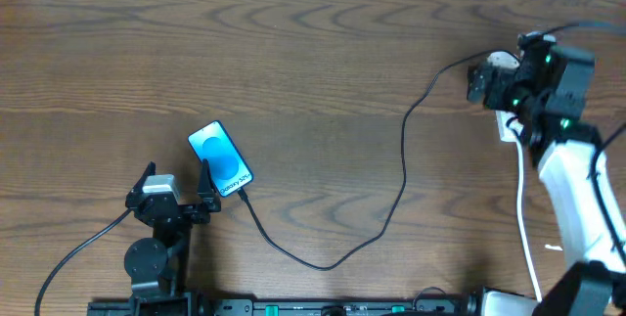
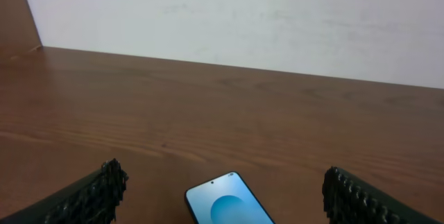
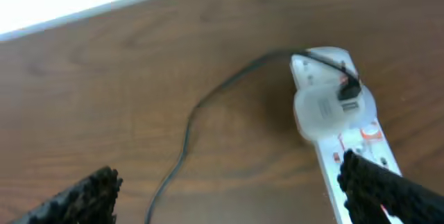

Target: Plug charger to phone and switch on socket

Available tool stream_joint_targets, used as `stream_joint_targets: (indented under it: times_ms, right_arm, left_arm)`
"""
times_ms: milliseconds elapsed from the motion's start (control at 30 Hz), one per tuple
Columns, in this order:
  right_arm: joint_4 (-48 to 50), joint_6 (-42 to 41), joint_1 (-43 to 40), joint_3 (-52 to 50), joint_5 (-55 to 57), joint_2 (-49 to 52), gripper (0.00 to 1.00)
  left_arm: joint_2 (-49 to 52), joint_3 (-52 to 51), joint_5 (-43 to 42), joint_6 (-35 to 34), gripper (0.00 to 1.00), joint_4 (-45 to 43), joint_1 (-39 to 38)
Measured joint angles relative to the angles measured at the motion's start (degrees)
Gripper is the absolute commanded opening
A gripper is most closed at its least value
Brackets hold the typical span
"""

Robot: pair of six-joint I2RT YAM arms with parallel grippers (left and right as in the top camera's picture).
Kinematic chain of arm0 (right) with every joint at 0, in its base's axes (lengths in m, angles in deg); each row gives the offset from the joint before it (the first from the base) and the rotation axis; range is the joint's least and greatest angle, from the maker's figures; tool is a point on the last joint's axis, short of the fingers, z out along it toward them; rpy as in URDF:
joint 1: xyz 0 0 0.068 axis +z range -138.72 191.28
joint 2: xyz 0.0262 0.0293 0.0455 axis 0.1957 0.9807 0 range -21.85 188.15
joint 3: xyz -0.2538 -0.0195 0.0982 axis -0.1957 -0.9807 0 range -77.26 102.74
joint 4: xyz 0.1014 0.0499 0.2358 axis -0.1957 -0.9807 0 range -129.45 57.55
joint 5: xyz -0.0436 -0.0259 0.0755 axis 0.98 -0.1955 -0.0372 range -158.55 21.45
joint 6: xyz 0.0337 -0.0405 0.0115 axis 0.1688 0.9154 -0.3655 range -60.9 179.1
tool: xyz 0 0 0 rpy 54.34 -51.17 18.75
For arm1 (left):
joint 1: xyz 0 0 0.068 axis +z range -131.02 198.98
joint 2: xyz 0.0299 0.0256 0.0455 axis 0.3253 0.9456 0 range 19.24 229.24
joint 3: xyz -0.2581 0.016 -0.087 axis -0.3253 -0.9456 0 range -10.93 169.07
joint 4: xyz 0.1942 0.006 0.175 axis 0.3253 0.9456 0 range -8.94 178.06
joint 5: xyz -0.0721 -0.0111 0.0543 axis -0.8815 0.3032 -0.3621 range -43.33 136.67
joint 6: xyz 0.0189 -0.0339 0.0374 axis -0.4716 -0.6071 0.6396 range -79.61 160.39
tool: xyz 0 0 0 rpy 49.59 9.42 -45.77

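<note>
At the near left of the table point(image 1: 293, 42), the left tool point(image 1: 177, 175) stands wide open and holds nothing. In the left wrist view the phone point(image 2: 227, 202) lies flat on the wood between its two dark fingers point(image 2: 94, 193), clear of both, with the blue screen facing up. Seen from overhead, the phone sits tilted just beyond this tool, its near end turned toward the right. The charger point(image 1: 404, 159) meets that near end, though whether its tip is seated in the phone cannot be told. From there the black cable loops toward the near edge, climbs away across the middle of the table and runs to the far right. There the right tool point(image 3: 229, 170) hovers, also spread wide and gripping nothing. The socket point(image 3: 361, 135), a white strip with red markings, lies below it. In the right wrist view the tool's right finger point(image 3: 388, 193) overlaps the strip's near part, but contact cannot be judged. A rounded white adapter point(image 3: 322, 109) sits on the strip with the charger's black plug in it.
</note>
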Motion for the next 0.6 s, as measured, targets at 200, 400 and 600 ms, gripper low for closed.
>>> stream_joint_targets:
  times_ms: [200,400,600]
  right_arm:
    - [15.69,-2.01,1.77,-13.4,-0.02,-9.14,0.99]
    - [24.85,-2.34,1.99,-23.69,-0.02,-18.03,0.99]
    - [34.1,-2.29,1.99,-33.22,0.02,-27.5,0.99]
  left_arm:
    - [0.0,0.02,-0.15,0.37,0.93,0.0,0.0]
    - [0.0,0.02,-0.15,0.72,0.93,0.0,0.0]
    - [0.0,0.02,-0.17,0.79,0.93,0.0,0.0]
